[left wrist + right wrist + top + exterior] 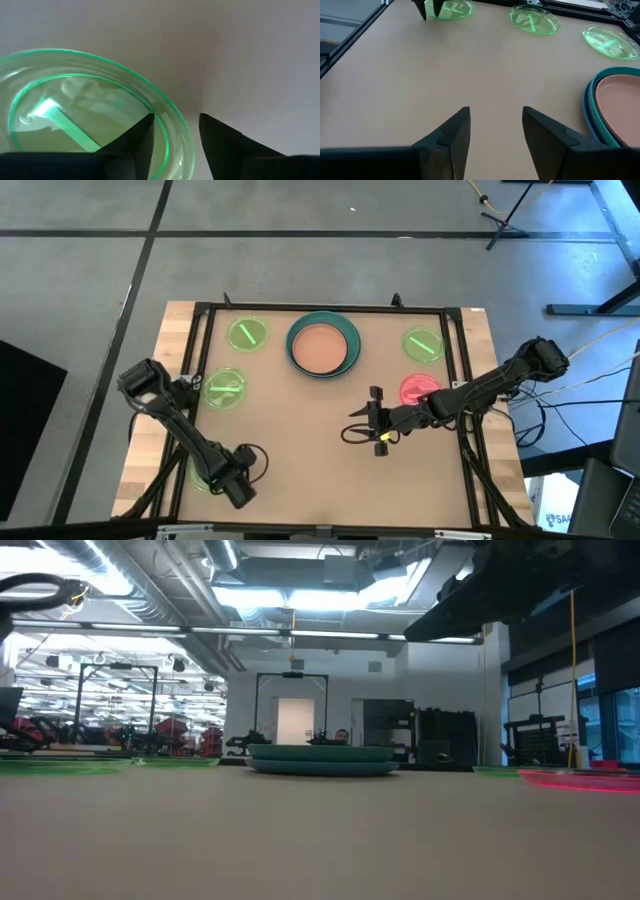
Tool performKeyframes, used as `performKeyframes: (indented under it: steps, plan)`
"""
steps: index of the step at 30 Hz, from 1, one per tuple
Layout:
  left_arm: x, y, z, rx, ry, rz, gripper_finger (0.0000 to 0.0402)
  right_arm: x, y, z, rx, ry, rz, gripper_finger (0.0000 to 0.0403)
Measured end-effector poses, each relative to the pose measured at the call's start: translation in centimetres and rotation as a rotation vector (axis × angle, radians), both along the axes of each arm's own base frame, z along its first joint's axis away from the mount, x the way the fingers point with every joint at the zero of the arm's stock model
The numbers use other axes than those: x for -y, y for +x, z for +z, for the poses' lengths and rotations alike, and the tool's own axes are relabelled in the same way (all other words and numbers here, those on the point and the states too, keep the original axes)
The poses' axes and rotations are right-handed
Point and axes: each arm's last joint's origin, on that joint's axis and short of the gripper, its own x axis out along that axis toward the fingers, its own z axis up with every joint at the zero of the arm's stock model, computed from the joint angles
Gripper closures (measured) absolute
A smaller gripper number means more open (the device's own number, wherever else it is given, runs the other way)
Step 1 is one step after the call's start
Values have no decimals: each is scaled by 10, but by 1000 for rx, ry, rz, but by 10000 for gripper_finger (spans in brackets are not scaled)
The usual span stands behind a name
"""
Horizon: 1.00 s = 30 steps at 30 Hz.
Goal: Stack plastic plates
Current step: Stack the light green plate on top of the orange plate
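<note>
A salmon-pink plate lies in a teal plate (323, 347) (615, 107) at the table's far middle. Translucent green plates lie flat at far left (247, 333), mid left (225, 388), far right (422, 343) and near left (203, 473). A red-pink plate (418, 390) (585, 778) lies at the right. My left gripper (175, 132) (218, 480) is open at the near-left green plate's rim (172, 117), one finger over the plate's inside and one outside it. My right gripper (495, 125) (360, 428) is open above bare table, right of the table's middle.
A black frame (205, 360) runs round the tan table surface. The widest bare stretch of table lies in the middle and along the near edge. A cable loops beside each wrist. The room beyond the table shows in the low view.
</note>
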Motion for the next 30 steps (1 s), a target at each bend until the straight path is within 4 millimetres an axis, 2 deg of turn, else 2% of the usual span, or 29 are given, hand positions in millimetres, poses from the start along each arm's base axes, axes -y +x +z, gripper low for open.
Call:
performKeyframes:
  steps: [7,15,19,26,30]
  plan:
    - [1,3,-11,-38,10,-82,266,0,0,0,-2,-2,-5,233]
    - [-3,8,-10,-46,-4,-182,356,0,0,0,-2,-7,-13,233]
    - [-3,12,-3,-52,22,-264,394,0,0,0,-2,-10,-11,233]
    - [-7,25,25,-34,138,-453,400,-2,-7,5,-6,-13,3,233]
    - [-12,41,46,24,196,-590,400,-7,-18,12,-4,-35,7,233]
